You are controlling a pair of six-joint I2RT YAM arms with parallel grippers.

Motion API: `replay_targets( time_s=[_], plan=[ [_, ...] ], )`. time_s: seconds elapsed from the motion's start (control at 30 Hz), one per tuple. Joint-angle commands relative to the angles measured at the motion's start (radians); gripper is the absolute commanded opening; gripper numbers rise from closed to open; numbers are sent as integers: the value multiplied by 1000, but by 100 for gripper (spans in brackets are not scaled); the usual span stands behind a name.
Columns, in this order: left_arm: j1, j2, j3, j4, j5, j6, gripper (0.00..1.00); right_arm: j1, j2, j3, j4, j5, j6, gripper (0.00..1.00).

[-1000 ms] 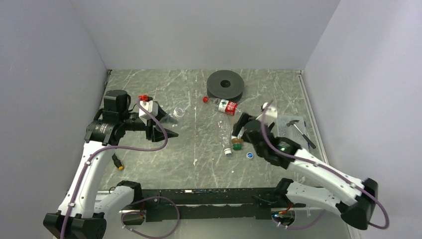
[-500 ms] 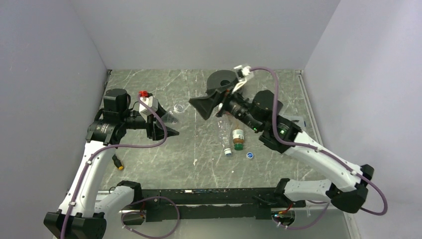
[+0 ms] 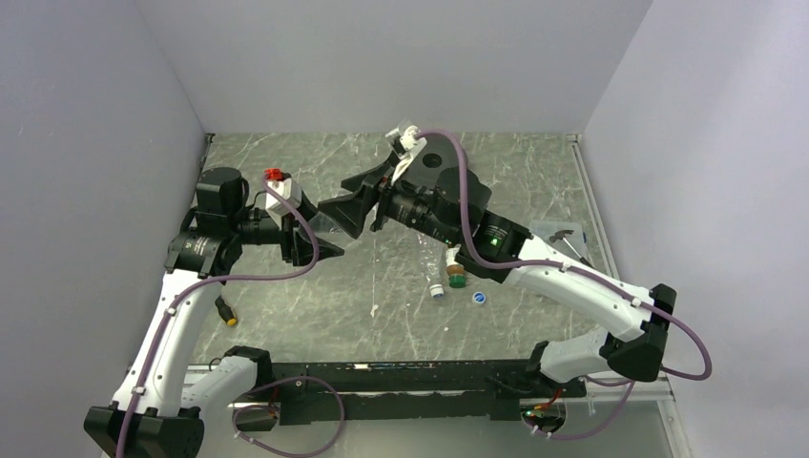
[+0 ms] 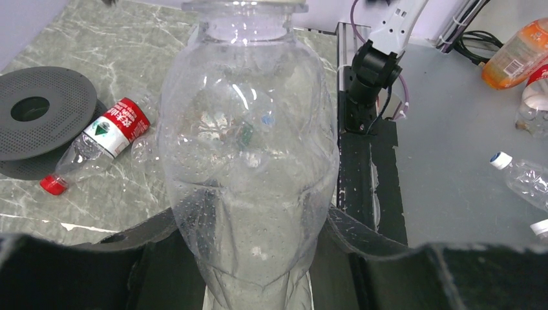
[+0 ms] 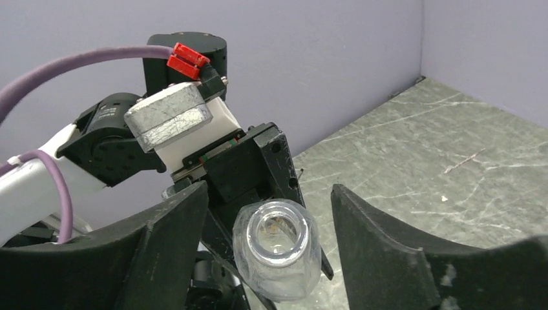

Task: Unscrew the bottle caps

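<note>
Fingers of the left gripper (image 3: 322, 250) clamp a clear bottle (image 4: 249, 168) — base hidden between them; the right gripper (image 5: 270, 213) stands spread either side of its uncovered mouth — droplets inside.

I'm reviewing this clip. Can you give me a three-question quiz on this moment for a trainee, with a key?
1. True or false: the clear bottle held in the left gripper is capped at its mouth.
2. What colour is the cap on the red-label bottle lying by the black disc? A green, B red, C blue.
3. Fill in: the right gripper faces the held bottle's mouth with its jaws ____.

Key:
1. False. The right wrist view shows an open mouth.
2. B.
3. Open, with the mouth between them.
</note>
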Motion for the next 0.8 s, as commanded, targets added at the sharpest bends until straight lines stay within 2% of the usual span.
replay_targets(
  time_s=[0.0, 0.13, 0.2, 0.27, 0.3, 0.33, 0.37, 0.6, 0.77],
  plan=[
    [2, -18, 5, 71, 28, -57, 28, 14, 23, 58, 4, 38, -35, 69],
    [2, -23, 8, 78, 26, -74, 28, 14, 19, 32, 0, 61, -44, 56],
    [2, -26, 4, 92, 25, -93, 29, 15, 19, 27, -7, 63, -50, 40],
    [2, -27, 0, 113, 5, -121, 35, 15, 18, 24, -12, 100, -58, 23],
    [2, -29, -2, 123, -16, -142, 51, 15, 18, 24, -14, 116, -67, 17],
    [2, -29, 0, 126, -37, -153, 79, 14, 20, 27, -18, 124, -80, 12],
    [2, -29, 3, 118, -54, -155, 97, 12, 24, 35, -25, 139, -98, 10],
    [3, -63, 49, -13, -254, -165, 99, -37, 78, 97, -77, 169, -221, 5],
    [3, -107, 108, -138, -581, -219, 99, -118, 145, 89, -58, 164, -279, 4]
  ],
)
